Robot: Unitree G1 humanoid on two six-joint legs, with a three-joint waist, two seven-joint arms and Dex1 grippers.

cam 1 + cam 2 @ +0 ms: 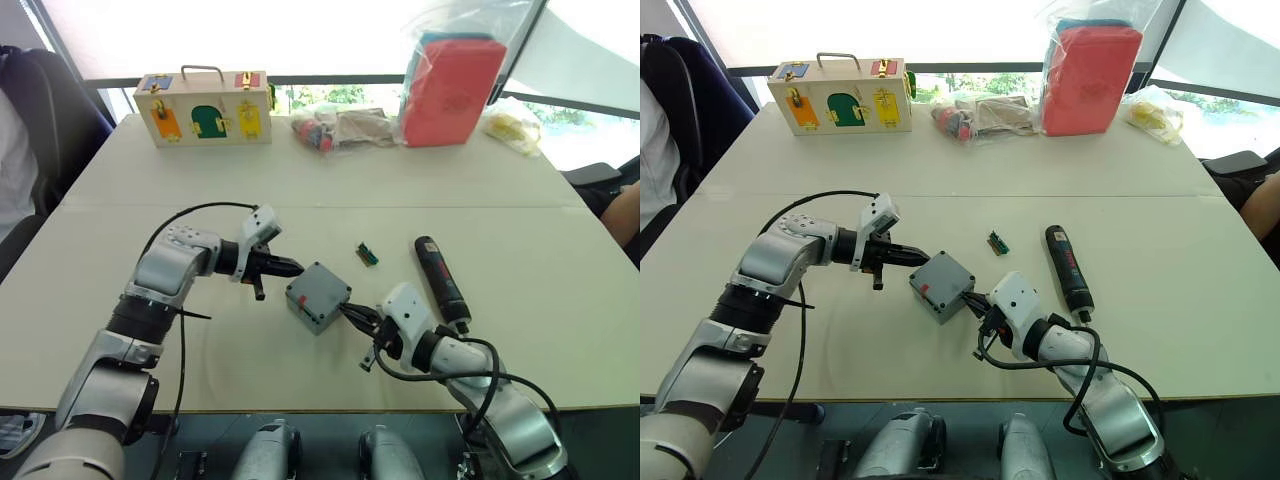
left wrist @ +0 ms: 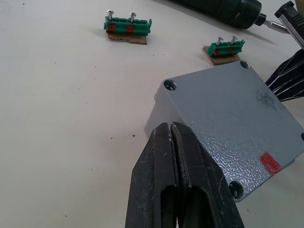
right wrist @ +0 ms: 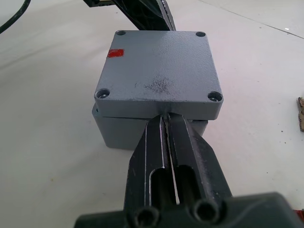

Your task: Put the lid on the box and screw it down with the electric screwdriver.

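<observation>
1. The lid (image 3: 159,71) sits on the box (image 1: 318,297) mid-table, slightly skewed.
2. Left gripper (image 1: 290,268) and right gripper (image 1: 352,315), both clenched empty, flank it.
3. The electric screwdriver (image 1: 441,281) lies right, pointing near-to-far, closer to the right arm.

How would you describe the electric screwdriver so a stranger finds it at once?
On the pale table, look to the robot's right of the grey box between the two grippers. The electric screwdriver lies there: a slim black pen-shaped tool, far longer than the small green holder nearby.
</observation>
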